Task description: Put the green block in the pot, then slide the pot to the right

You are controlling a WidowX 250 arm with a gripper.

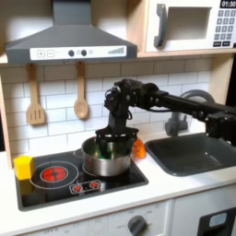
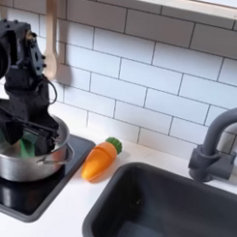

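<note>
Gripper [image 1: 114, 140] is parked right over the pot [image 1: 107, 159], which sits on the toy cooktop [image 1: 55, 189] at its back right corner, close to the edge next to the sink [image 1: 189, 152]. In the second exterior view the jaws look spread, and the green block [image 2: 29, 145] shows between the fingers, down inside the pot rim. Can't tell for sure whether it's resting on the bottom or the fingers are touching it.

What could go sideways, imo: if the block hangs on a finger when the arm lifts, it comes straight back out. The slide is the dicier bit. The pot is shiny with low walls, so a push from a finger inside the rim could tip it or let it skate. The orange carrot toy [image 2: 99, 160] lies just beside the pot on the sink side, so a slide that way would likely shove it, or the pot could ride off the cooktop edge toward the sink. The yellow block [image 1: 23, 167] at the cooktop's far left edge is well out of the way.

Writing: the microwave [image 1: 189, 25] has a keypad and a display reading 01:30. No brand visible.
</note>
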